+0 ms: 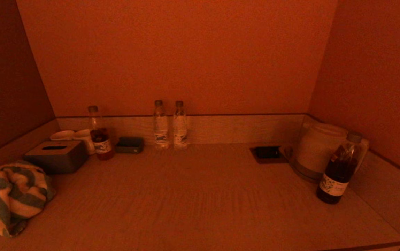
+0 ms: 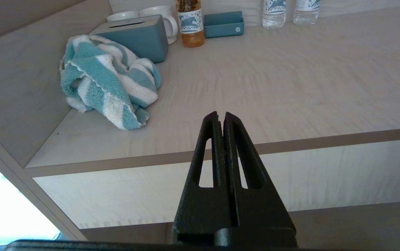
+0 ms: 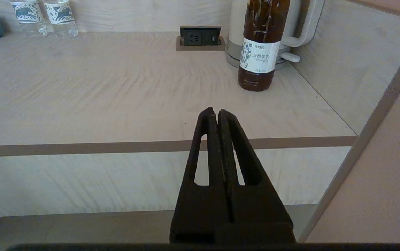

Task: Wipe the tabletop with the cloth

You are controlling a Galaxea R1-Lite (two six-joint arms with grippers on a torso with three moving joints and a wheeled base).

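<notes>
Where the tabletop meets the left side wall, the cloth, a striped teal-and-white towel, lies crumpled in a heap near the front edge, touched by neither gripper. Just behind it stands a grey-blue tissue box, with two white cups behind that, a bottle of amber drink beside them and a small teal tray further along. Two clear water bottles stand side by side against the back wall. On the right are a recessed power socket, a white kettle and a dark bottle in front of it. The left gripper hangs in front of the table's front edge, fingers pressed together on nothing. The right gripper hangs likewise, closed and empty.
</notes>
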